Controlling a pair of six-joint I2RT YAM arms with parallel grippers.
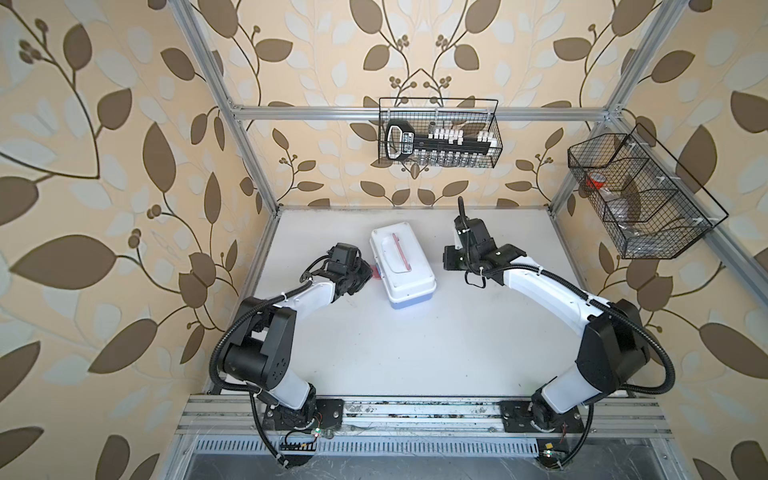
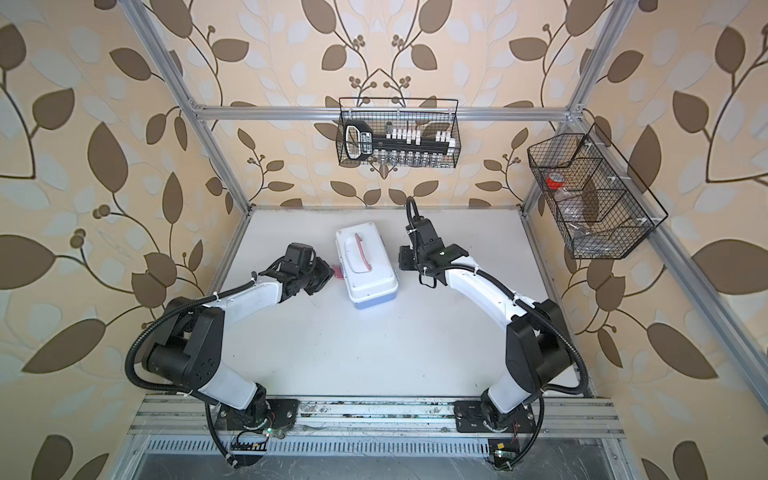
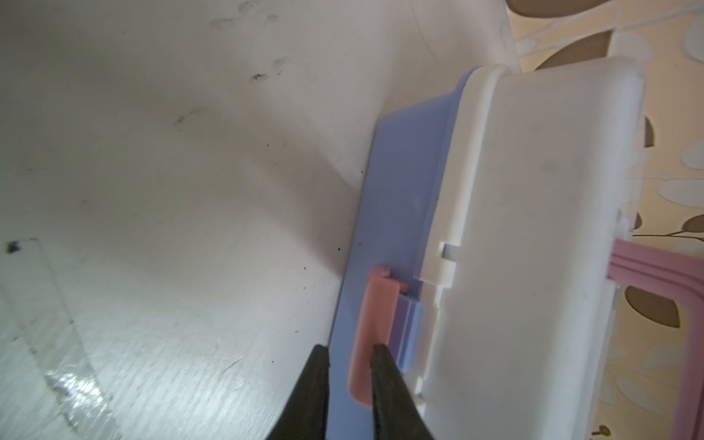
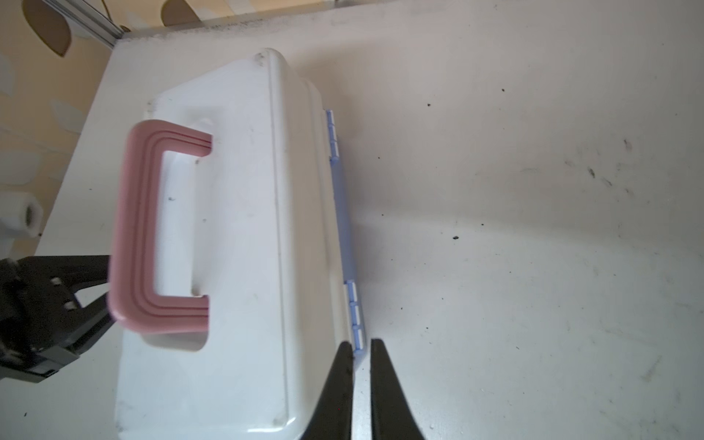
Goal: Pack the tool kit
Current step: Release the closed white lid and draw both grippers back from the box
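The tool kit (image 1: 405, 270) (image 2: 368, 270) lies closed on the white table, with a white lid (image 4: 236, 228), a pink handle (image 4: 133, 228) and a light blue base (image 3: 396, 213). My left gripper (image 3: 349, 348) (image 1: 366, 272) is at the kit's left side, at the pink latch (image 3: 375, 304). Its jaws stand a narrow gap apart, with one fingertip over the latch's outer face and the latch's edge and the blue base showing in the gap. My right gripper (image 4: 361, 343) is at the opposite long side, by the blue hinge strip (image 4: 344, 228). Its fingers are almost together and hold nothing.
A black wire basket (image 1: 438, 133) hangs on the back rail and holds a socket set. A second wire basket (image 1: 640, 199) hangs on the right frame with a red roll (image 1: 596, 180) and clear bags in it. Aluminium posts stand at the table's back corners.
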